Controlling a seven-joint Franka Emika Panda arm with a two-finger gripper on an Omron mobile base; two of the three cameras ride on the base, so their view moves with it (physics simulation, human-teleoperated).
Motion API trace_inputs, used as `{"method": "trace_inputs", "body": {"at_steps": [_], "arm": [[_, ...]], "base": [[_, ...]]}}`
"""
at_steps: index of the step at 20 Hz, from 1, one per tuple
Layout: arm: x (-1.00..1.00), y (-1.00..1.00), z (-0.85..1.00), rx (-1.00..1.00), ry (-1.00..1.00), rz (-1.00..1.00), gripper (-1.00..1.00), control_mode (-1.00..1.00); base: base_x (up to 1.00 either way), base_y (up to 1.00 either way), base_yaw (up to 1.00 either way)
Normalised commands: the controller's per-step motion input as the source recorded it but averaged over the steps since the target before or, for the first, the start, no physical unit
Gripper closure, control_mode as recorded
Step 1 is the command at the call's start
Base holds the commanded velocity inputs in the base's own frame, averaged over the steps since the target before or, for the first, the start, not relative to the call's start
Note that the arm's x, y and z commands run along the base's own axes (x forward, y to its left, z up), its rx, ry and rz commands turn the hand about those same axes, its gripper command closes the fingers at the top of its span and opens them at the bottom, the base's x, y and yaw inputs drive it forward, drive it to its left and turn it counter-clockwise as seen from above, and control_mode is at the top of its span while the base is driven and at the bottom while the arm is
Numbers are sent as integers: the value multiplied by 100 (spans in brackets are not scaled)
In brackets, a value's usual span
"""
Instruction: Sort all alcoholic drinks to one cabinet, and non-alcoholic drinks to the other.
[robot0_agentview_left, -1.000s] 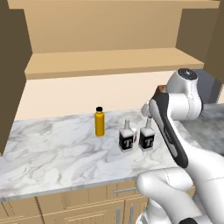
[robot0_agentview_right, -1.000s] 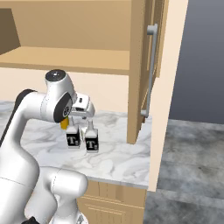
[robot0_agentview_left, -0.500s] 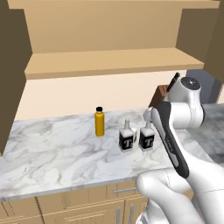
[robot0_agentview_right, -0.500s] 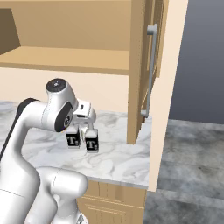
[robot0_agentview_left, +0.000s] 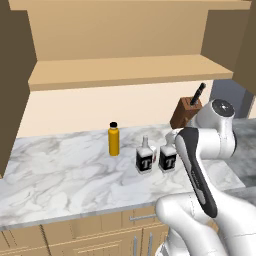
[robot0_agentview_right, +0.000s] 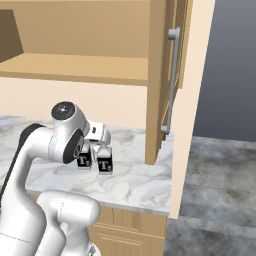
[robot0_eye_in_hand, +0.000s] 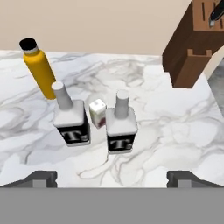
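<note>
Two pale alcoholic drinks with black "T" labels stand side by side on the marble counter, the left bottle (robot0_eye_in_hand: 72, 120) (robot0_agentview_left: 145, 158) and the right bottle (robot0_eye_in_hand: 121, 124) (robot0_agentview_left: 167, 155). The non-alcoholic drink, an orange bottle (robot0_eye_in_hand: 38, 70) (robot0_agentview_left: 114, 140) with a black cap, stands behind them to the left. My gripper (robot0_eye_in_hand: 112, 178) is open and empty, a little above and in front of the "T" bottles, and looks down at them. The wide cabinet's shelf (robot0_agentview_left: 130, 70) runs above the counter. The narrow cabinet's door (robot0_agentview_right: 197, 75) with its grey bar handle (robot0_agentview_right: 172, 80) stands open at the right.
A small white carton (robot0_eye_in_hand: 98, 112) sits between and just behind the two "T" bottles. A brown knife block (robot0_eye_in_hand: 192, 48) (robot0_agentview_left: 186, 111) stands at the counter's back right. The counter edge (robot0_agentview_right: 125, 202) drops off toward a grey floor on the right.
The arm has sunk a little and shifted slightly right, bringing the hand lower over the "T" bottles. The jaws stay wide apart. The bottles have not moved.
</note>
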Motion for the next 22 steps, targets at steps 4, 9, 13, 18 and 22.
{"method": "trace_inputs", "body": {"at_steps": [4, 9, 13, 18, 22], "arm": [[-2, -10, -13, 0, -7, 1, -100, -100], [0, -11, -14, 0, -4, 2, -100, -100], [0, -8, -7, 0, -2, 1, -100, -100], [11, -1, -11, 0, 0, 1, -100, -100], [11, 0, -6, 0, -5, 0, -100, -100]], "base": [[0, 0, 0], [0, 0, 0], [0, 0, 0], [0, 0, 0], [0, 0, 0]]}}
